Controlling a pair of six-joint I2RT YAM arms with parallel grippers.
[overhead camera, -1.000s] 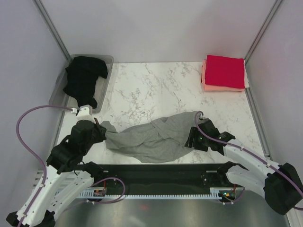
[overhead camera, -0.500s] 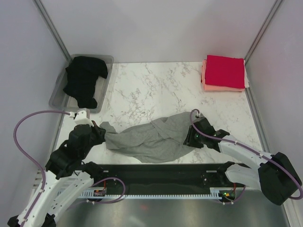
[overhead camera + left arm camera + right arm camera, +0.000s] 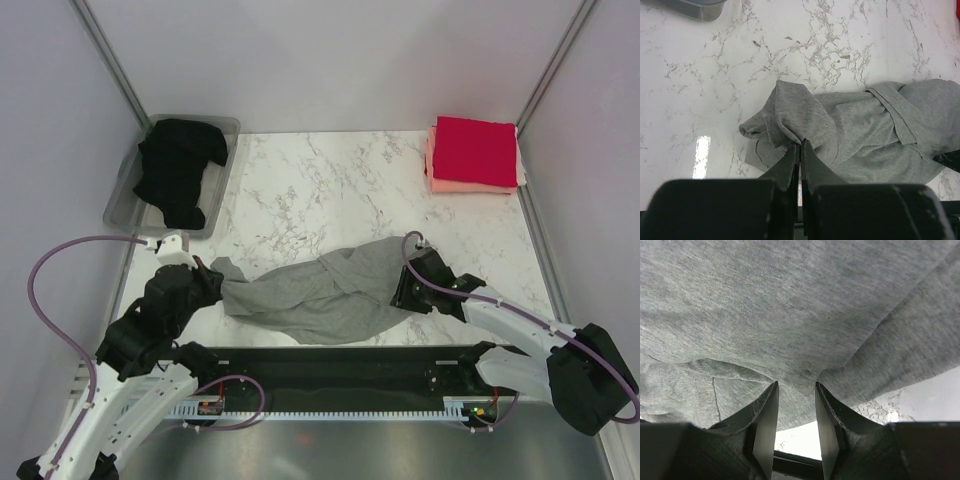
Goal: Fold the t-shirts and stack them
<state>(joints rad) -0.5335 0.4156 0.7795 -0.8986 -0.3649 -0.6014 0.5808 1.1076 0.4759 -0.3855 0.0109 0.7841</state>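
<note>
Black cloth is sitting at the far left of my view: the black t-shirt (image 3: 178,178) is lying bunched inside the clear bin (image 3: 228,127) at the far left corner of the marble table (image 3: 330,185). Nearer to me, the left gripper (image 3: 207,281) is clamping its fingers tight together on the left end of the grey t-shirt (image 3: 320,295). On the left wrist camera I am seeing that end folding up and over the closed fingertips (image 3: 790,157).

The grey t-shirt is lying crumpled and twisted across the near middle of the table, stretching between the two arms, with a band of cloth crossing over its middle.

At its right end the right gripper (image 3: 404,290) is pressing in against the cloth. On the right wrist camera its fingers (image 3: 766,410) are standing partly apart with grey cloth gathering at their tips; I cannot tell whether they are pinching it.

Far right, at the back corner, the red t-shirt (image 3: 475,148) is resting folded square on top of the folded pink t-shirt (image 3: 462,186), well apart from the grey one.
</note>
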